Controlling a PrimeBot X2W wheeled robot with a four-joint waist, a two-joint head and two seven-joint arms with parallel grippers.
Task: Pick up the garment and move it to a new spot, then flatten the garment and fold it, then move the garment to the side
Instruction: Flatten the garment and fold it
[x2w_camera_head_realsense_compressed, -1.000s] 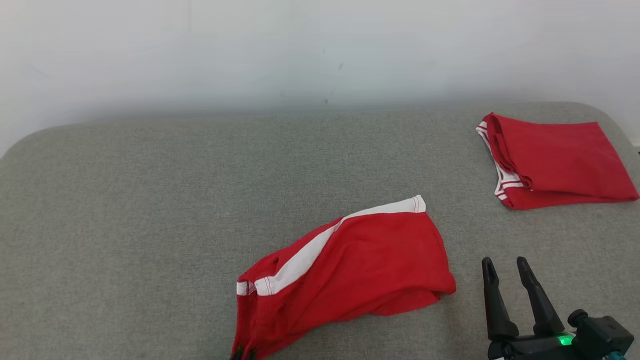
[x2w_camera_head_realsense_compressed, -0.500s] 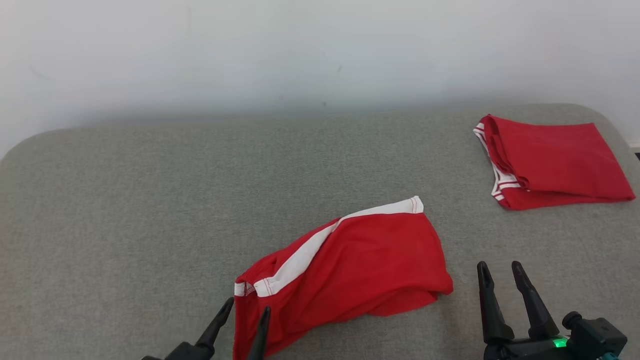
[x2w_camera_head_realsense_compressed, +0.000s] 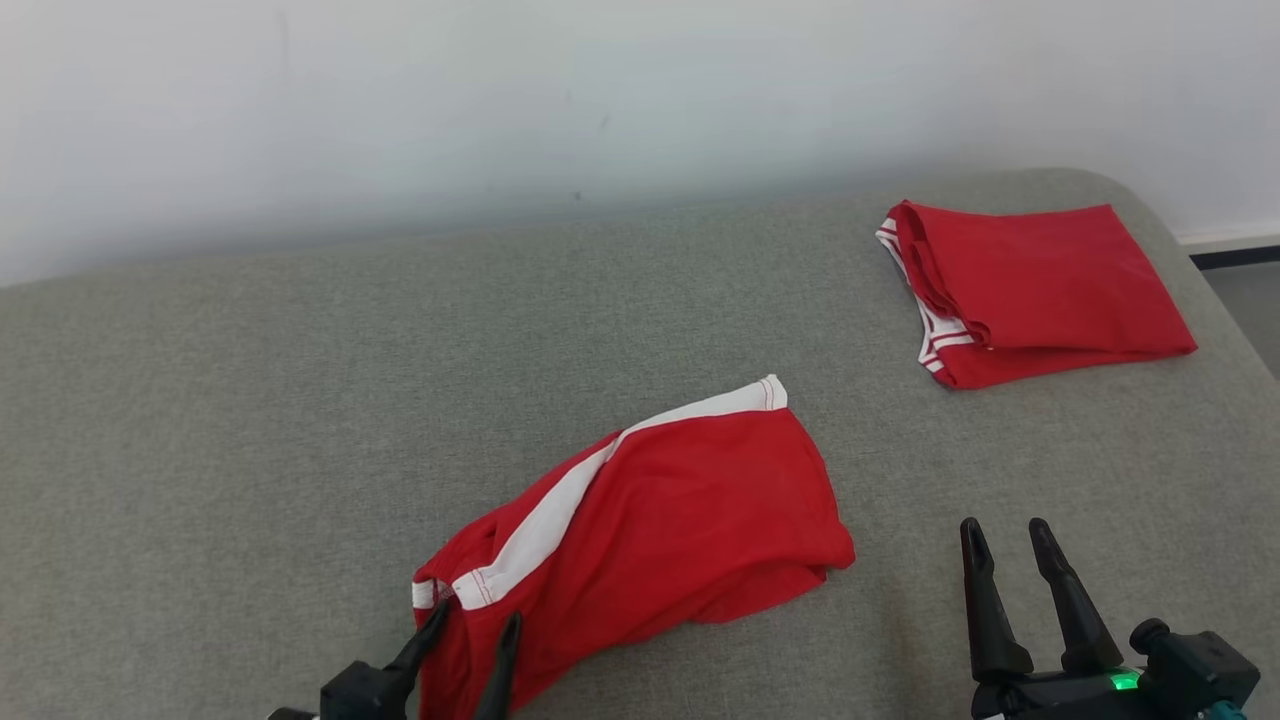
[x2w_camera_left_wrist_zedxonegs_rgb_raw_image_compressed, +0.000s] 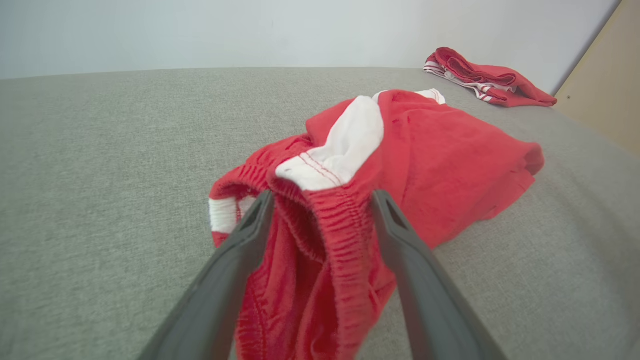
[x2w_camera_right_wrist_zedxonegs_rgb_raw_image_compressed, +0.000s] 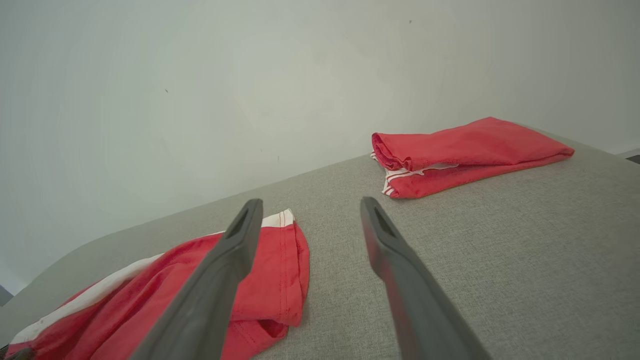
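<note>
So the red shorts (x2w_camera_head_realsense_compressed: 660, 520) are lying rumpled on the grey fabric-topped counter (x2w_camera_head_realsense_compressed: 250, 400), front and centre, angled with the white side stripe (x2w_camera_head_realsense_compressed: 560, 510) running up toward the far hem corner (x2w_camera_head_realsense_compressed: 770, 395). A second, folded red garment (x2w_camera_head_realsense_compressed: 1030, 290) is parked well apart at the far right, near the wall (x2w_camera_head_realsense_compressed: 400, 100).

Left gripper (x2w_camera_head_realsense_compressed: 478, 612) is at the near end of the shorts with its fingers spread wide. In the left wrist view the elastic waistband (x2w_camera_left_wrist_zedxonegs_rgb_raw_image_compressed: 325, 220) bulges up between the two fingers, but it's not pinched, so I'd call that gripper open and holding nothing. Right gripper (x2w_camera_head_realsense_compressed: 1003, 525) is open too. It's over bare counter just right of the shorts and touching no cloth.

Handling-wise this looks like light, floppy knit. It'll drape and fold over itself the second you lift it, and one pinch point will just let it hang in a bunch. It probably won't slip much on that textured fabric top, so dragging it to smooth it out could actually work.

Best grab spots, imo:
- the waistband, since it's thick and gathered and gives the fingers something to bite
- the far hem corner with the stitched white edge, for the other gripper

My read is the flattening isn't done yet. The right edge is tucked under itself and the waistband end is humped up. Main risk is catching only the top layer.
</note>
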